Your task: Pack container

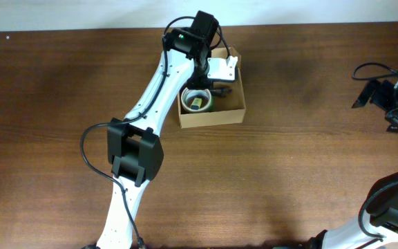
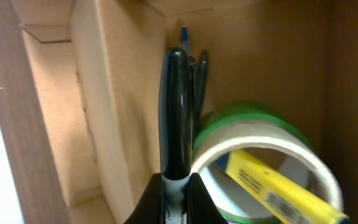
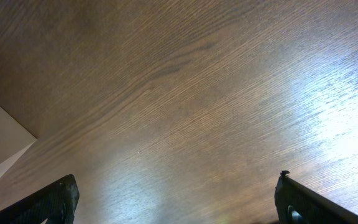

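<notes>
Left gripper (image 2: 176, 190) is clamped on a black marker (image 2: 174, 106), down inside the box (image 1: 211, 117) at the far edge of the table (image 1: 61, 104). The marker's length runs along the box wall, beside the tape roll (image 2: 257, 143). Right gripper (image 3: 178, 202) gapes empty, well apart.

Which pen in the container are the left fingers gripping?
The thick black marker, pinched between the left fingers. The thinner blue-tipped pen and the dark pen sit beyond it by the container wall, ungripped.

One box (image 1: 216, 116), one tape roll (image 2: 260, 138), one black marker (image 2: 175, 112), one yellow highlighter (image 2: 272, 186).
</notes>
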Controlling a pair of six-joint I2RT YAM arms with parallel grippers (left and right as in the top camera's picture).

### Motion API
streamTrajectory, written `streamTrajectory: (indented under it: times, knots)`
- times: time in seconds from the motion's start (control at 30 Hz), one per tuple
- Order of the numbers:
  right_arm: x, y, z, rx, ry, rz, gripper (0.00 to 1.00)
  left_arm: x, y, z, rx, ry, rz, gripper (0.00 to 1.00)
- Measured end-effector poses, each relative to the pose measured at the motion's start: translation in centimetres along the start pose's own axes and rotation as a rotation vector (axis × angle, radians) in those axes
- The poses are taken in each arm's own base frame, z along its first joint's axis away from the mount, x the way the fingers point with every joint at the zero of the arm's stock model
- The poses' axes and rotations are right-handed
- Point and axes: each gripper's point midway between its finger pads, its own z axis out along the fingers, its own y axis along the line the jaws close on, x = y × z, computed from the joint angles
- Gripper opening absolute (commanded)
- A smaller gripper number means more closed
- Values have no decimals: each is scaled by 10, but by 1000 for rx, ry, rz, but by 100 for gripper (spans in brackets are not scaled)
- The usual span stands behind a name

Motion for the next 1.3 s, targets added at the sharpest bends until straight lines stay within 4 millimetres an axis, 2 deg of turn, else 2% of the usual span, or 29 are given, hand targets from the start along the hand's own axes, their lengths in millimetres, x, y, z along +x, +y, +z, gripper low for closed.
streamTrajectory:
  times: [0.2, 0.33, 0.53, 0.57, 0.6, 0.63, 0.73, 0.8, 0.97, 1.1, 1.2, 1.3]
  knots:
    - [0, 0, 0, 0, 0, -1, 99, -1, 13, 3, -53, 0, -1, 2]
    - [0, 0, 0, 0, 0, -1, 99, 0, 13, 6, -50, 5, -13, 2]
    - [0, 0, 0, 0, 0, 0, 99, 3, 8, 22, -22, 17, -34, 2]
    - [0, 0, 0, 0, 0, 0, 99, 4, 7, 24, -19, 19, -37, 8]
    - [0, 0, 0, 0, 0, -1, 99, 4, 7, 25, -17, 20, -38, 18]
    - [0, 0, 0, 0, 0, -1, 99, 4, 6, 25, -16, 21, -39, 33]
    - [0, 0, 0, 0, 0, -1, 99, 4, 6, 25, -15, 20, -52, 62]
    - [0, 0, 0, 0, 0, -1, 99, 3, 6, 25, -15, 19, -73, 70]
    - [-1, 0, 0, 0, -2, -1, 99, 3, 9, 25, -26, 14, -149, 83]
    - [-2, 0, 0, -1, -8, -2, 99, -3, 15, 19, -51, -17, -247, 86]
    - [-2, 0, 0, -1, -8, -2, 99, -10, 21, -3, -69, -71, -316, 86]
    - [-2, 0, 0, -1, -8, -2, 99, -18, 31, -46, -118, -147, -377, 86]
